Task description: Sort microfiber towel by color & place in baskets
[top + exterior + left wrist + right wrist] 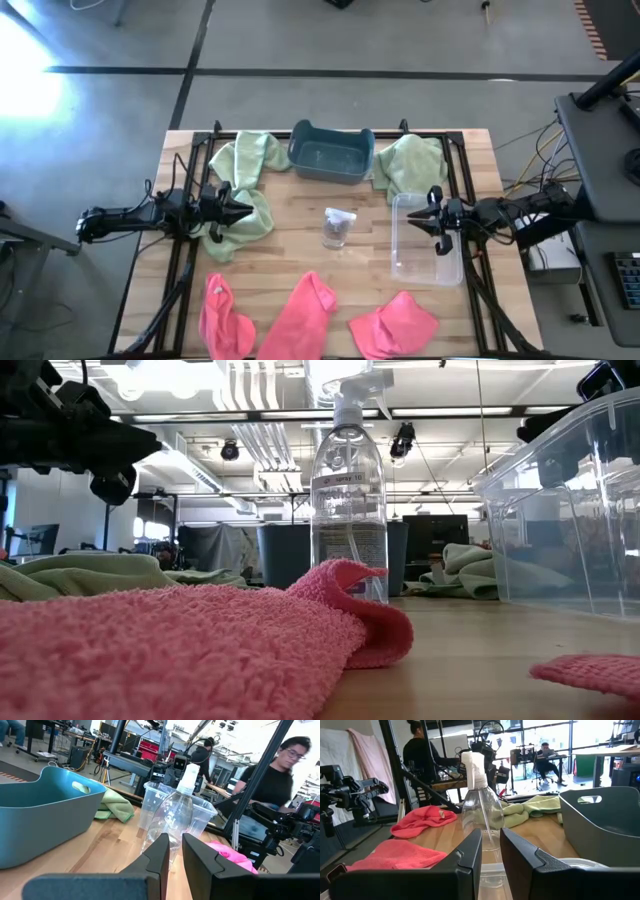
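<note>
Only the overhead shows three pink towels [300, 318].

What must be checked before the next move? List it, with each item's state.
1. Teal basket empty: ok.
2. Clear basket empty: ok.
3. Left gripper over a green towel, fingers slightly apart, holding nothing: ok.
4. Right gripper holding nothing, above the clear basket's rim: ok.
5. Spray bottle upright mid-table, clear of both grippers: ok.
6. Pink towels sorted: not ok, none in a basket.
</note>
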Robot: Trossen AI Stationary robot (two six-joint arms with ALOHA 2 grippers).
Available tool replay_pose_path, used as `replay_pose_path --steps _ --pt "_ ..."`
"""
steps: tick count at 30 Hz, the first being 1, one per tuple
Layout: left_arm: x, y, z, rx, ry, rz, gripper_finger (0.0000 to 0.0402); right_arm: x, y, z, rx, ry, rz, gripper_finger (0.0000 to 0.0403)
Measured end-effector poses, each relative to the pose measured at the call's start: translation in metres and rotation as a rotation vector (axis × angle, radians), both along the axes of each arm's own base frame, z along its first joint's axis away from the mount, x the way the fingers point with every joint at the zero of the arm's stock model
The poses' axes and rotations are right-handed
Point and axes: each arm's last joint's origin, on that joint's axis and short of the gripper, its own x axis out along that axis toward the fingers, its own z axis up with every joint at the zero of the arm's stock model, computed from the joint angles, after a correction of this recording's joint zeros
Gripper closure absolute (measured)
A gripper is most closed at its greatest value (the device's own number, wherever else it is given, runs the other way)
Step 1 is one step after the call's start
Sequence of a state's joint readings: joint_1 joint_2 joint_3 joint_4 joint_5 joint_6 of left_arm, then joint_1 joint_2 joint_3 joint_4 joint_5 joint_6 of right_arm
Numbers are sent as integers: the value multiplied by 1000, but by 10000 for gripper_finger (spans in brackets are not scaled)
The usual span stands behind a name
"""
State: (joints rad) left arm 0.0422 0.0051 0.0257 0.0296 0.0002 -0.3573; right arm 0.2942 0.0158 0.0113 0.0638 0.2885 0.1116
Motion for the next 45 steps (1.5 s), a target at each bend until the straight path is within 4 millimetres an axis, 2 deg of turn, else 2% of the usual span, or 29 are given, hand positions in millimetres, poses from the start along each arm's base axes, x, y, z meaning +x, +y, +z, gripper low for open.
replay_pose_path --steps 45 --pt "0 0 0 0 0 0 364 0 0 0 -18 0 -1 339"
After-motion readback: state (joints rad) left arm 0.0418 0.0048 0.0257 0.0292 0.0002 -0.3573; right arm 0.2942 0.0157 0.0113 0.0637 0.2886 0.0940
